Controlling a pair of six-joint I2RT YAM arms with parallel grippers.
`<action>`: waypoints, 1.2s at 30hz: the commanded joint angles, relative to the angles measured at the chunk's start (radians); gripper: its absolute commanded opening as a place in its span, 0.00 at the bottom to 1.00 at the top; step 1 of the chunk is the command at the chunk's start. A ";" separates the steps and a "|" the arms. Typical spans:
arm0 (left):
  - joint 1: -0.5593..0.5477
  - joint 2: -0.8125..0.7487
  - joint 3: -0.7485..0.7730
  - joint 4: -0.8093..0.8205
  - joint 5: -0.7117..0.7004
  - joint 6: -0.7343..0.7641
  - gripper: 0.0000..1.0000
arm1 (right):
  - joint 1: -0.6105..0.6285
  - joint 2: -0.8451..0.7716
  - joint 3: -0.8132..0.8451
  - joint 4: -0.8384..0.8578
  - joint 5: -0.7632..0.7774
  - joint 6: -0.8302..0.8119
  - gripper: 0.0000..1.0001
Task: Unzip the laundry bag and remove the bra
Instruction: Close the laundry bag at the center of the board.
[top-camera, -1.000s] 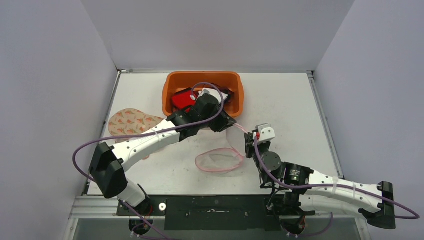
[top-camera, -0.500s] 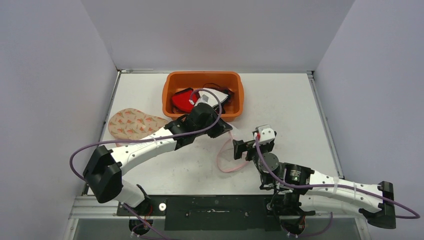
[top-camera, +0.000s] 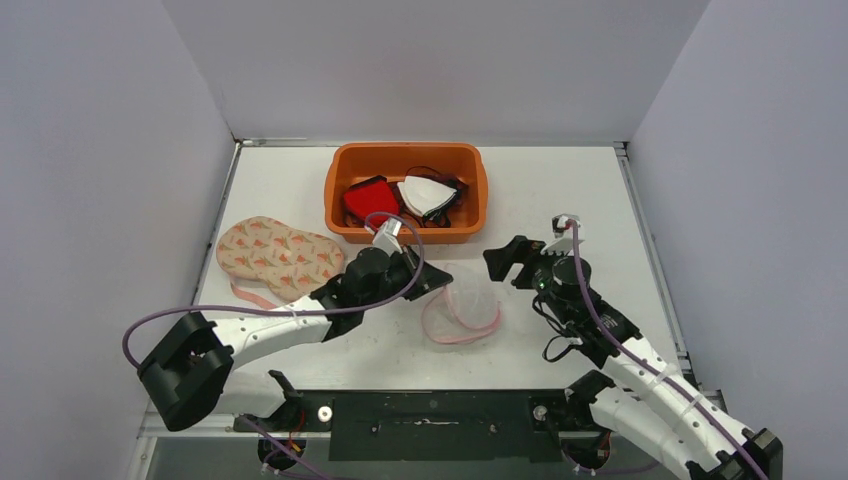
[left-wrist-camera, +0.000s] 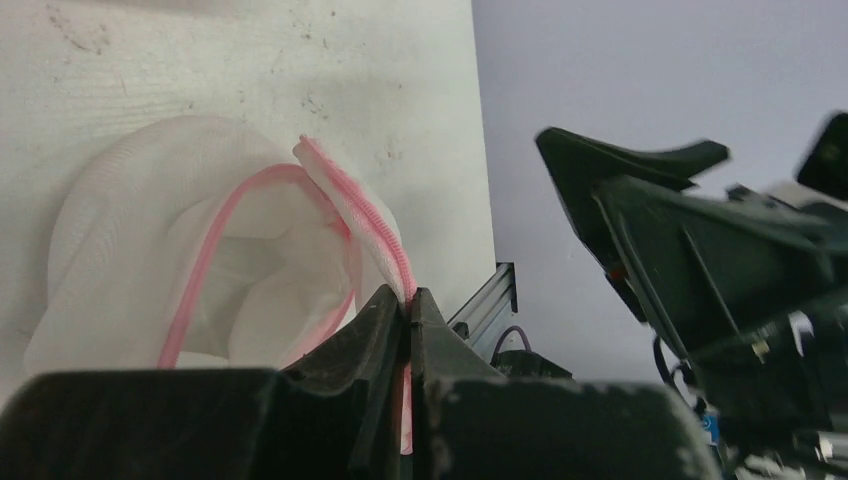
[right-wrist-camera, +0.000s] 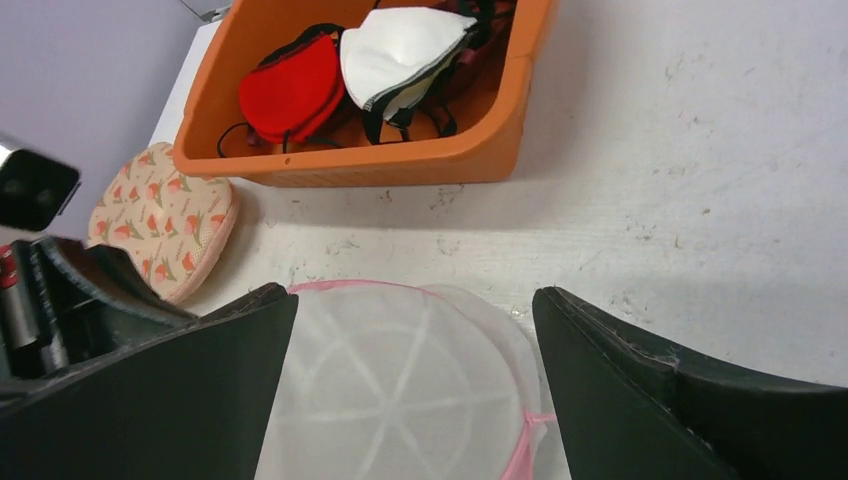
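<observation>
The laundry bag, white mesh with pink zip trim, hangs from my left gripper between the arms. My left gripper is shut on its pink zipper edge; in the left wrist view the bag's mouth gapes and the inside looks white and bare. My right gripper hovers open just right of the bag, touching nothing; its view looks down on the bag between its spread fingers. A peach floral bra lies on the table left of the bag, outside it.
An orange bin at the back centre holds a red bra and a white one. Grey walls close in the table on three sides. The left arm stretches low across the near left of the table.
My right gripper let go of the bag, opened wide and swung right. My left gripper closed on the zip edge and drew back from the bin, bringing the bag down.
</observation>
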 joint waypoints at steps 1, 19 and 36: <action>0.004 -0.073 -0.131 0.352 0.029 0.068 0.00 | -0.166 -0.004 -0.085 0.090 -0.335 0.109 0.92; -0.005 0.045 -0.380 0.802 0.059 0.109 0.00 | -0.347 0.154 -0.375 0.410 -0.668 0.250 0.85; -0.025 0.129 -0.394 0.721 0.046 0.144 0.01 | -0.348 0.307 -0.440 0.533 -0.693 0.271 0.74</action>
